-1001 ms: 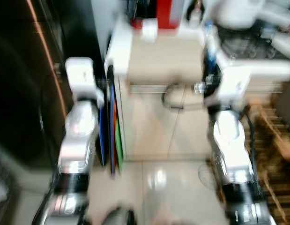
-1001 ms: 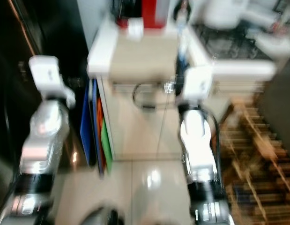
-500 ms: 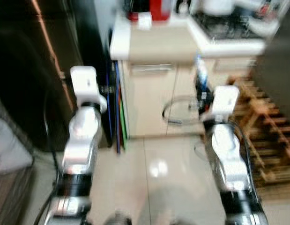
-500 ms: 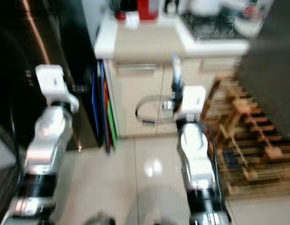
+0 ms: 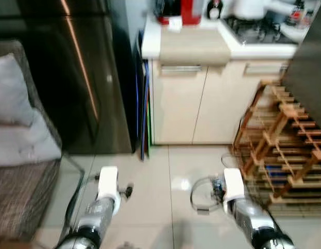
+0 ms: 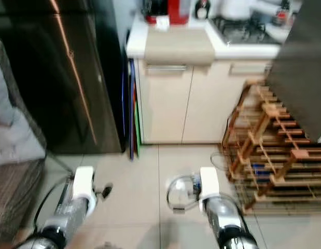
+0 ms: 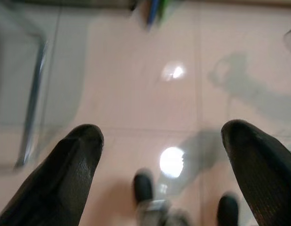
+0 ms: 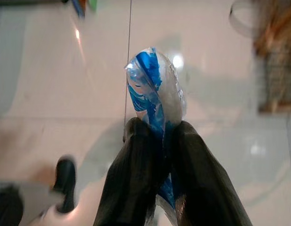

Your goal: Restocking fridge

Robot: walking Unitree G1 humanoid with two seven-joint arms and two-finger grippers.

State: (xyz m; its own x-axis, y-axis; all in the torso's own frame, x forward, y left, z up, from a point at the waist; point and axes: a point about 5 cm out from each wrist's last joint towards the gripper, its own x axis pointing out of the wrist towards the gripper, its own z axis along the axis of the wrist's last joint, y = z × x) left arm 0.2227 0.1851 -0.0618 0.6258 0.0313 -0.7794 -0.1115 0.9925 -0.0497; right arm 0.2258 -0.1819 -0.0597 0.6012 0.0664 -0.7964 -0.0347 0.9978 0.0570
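I judge the restock barely begun: my right gripper (image 8: 159,141) is pinching a blue-and-silver packet (image 8: 157,101) between its 2 fingers, low over the tiled floor (image 5: 150,181), while the dark fridge (image 5: 82,78) ahead on my left has its door shut and nothing has gone in yet. My left gripper (image 7: 161,160) hangs empty with its fingers spread wide, so I reckon it is free to pull that door. Around me sit a wicker seat with cushions (image 5: 17,155) on the left, coloured boards (image 5: 144,114) wedged between fridge and cabinet (image 5: 201,104), and a wooden rack (image 5: 284,140) crowding my right side.
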